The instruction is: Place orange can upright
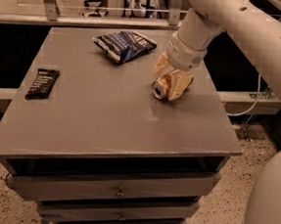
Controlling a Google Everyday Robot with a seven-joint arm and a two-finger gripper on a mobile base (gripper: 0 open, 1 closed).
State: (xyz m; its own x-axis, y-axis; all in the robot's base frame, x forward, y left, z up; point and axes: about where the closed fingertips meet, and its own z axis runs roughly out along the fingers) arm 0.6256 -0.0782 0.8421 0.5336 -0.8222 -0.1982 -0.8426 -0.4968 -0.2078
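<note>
The orange can (159, 89) lies on its side on the grey table (96, 115), right of the middle, with its silver end facing front-left. My gripper (169, 78) comes down from the upper right and is over the can. Its tan fingers (180, 84) are closing around the can's sides, one behind it and one in front, and they cover most of its body. The can still rests on the tabletop.
A dark blue snack bag (124, 45) lies at the back of the table, behind and left of the can. A flat black bar wrapper (42, 83) lies near the left edge. The table's right edge is close to the can. Drawers sit below the tabletop.
</note>
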